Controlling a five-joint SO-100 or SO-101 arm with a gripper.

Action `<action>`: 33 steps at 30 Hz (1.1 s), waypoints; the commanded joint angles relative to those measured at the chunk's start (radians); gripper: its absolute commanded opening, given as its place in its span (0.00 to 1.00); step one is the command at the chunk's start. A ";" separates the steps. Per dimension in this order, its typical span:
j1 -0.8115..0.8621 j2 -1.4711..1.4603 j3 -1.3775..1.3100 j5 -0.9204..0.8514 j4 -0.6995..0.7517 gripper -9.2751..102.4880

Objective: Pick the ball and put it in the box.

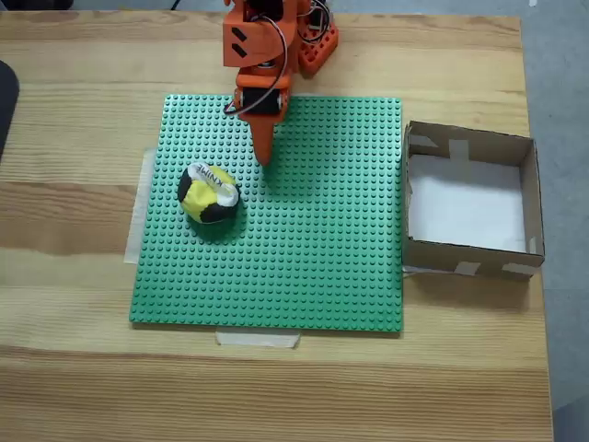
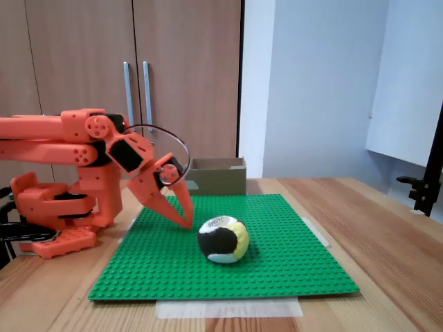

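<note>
Ball, small soft fabric in yellow, black and white, resting left on green studded baseplate atop wooden desk; orange fingers just right, pressed narrowly together, holding nothing. Likely to nudge it rolling unless opened. Shallow brown cardboard box far right, well apart.

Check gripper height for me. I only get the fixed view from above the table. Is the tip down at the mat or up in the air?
Observer: Low. In a fixed view the gripper points down at a slant, its tip just above the mat.
Operator: Relative to the ball?
Observer: The tip is lower than the top of the ball, beside it, with a gap of mat between them.
Operator: Jaws?
Observer: From the side they meet in one point, so they look shut, and they hold nothing.
</note>
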 commanded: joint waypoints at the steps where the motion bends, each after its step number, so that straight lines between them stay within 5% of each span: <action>1: 0.009 -0.086 -0.143 0.020 0.011 0.08; 33: 0.181 -0.940 -1.075 0.153 0.403 0.13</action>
